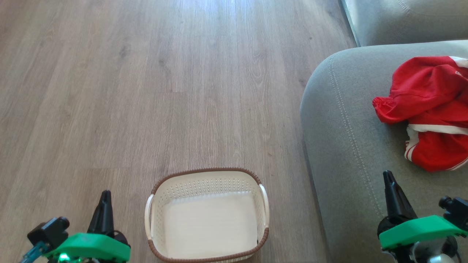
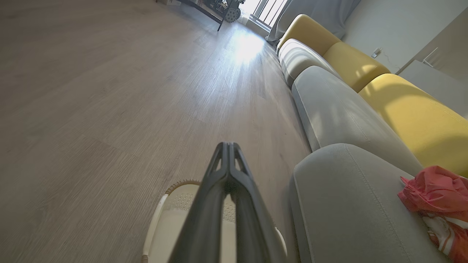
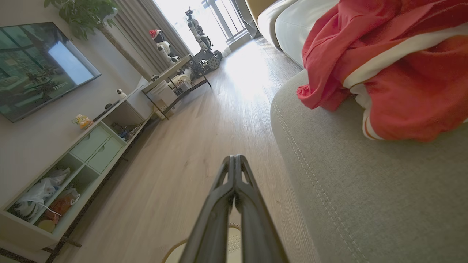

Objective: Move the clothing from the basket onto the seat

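Observation:
The red clothing [image 1: 431,109] with white stripe trim lies crumpled on the grey seat [image 1: 347,146] at the right; it also shows in the wrist views [image 2: 435,199] [image 3: 395,69]. The cream basket [image 1: 208,175] with a brown rim stands on the floor at bottom centre, nothing inside it. My left gripper [image 1: 105,197] is shut, left of the basket, and holds nothing; its fingertips [image 2: 227,146] meet above the floor. My right gripper [image 1: 388,177] is shut and empty above the seat's front part, below the clothing; its fingers [image 3: 234,160] press together.
Wood floor [image 1: 146,91] stretches ahead and left. Further grey [image 2: 329,106] and yellow sofa cushions [image 2: 413,117] run along the right. A TV [image 3: 36,65], a low cabinet [image 3: 84,146] and a side table [image 3: 175,80] line the far wall.

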Robot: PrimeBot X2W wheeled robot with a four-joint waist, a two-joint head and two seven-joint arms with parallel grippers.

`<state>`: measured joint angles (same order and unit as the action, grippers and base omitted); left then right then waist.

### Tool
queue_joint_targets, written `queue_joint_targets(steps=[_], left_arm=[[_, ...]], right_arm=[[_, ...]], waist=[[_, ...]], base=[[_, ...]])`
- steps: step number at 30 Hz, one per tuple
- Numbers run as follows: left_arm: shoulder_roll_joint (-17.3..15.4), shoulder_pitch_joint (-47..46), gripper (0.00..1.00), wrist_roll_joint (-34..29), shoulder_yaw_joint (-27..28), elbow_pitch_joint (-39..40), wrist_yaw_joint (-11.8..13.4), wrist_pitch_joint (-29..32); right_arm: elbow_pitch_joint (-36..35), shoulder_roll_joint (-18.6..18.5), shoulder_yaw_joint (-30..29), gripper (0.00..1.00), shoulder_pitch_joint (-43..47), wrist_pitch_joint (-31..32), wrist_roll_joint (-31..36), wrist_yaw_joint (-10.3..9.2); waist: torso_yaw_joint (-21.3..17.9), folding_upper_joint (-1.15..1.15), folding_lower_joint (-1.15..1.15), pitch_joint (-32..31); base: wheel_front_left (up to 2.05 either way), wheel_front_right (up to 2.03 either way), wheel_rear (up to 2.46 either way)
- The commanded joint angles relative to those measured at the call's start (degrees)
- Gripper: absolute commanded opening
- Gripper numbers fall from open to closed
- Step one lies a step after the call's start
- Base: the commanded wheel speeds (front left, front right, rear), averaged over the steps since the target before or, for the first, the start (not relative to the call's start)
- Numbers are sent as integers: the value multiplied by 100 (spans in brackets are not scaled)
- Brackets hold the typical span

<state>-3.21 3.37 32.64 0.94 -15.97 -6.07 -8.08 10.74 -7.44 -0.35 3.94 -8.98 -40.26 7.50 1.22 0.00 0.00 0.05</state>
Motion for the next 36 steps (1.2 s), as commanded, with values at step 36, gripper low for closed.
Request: queue_joint_targets(steps=[36], left_arm=[[4,-585,0,2480,311,195,-76,607]], right_arm=[[34,135,-217,0,-578,610,-2215,0]], waist=[[-50,0,0,5]], base=[[0,0,0]])
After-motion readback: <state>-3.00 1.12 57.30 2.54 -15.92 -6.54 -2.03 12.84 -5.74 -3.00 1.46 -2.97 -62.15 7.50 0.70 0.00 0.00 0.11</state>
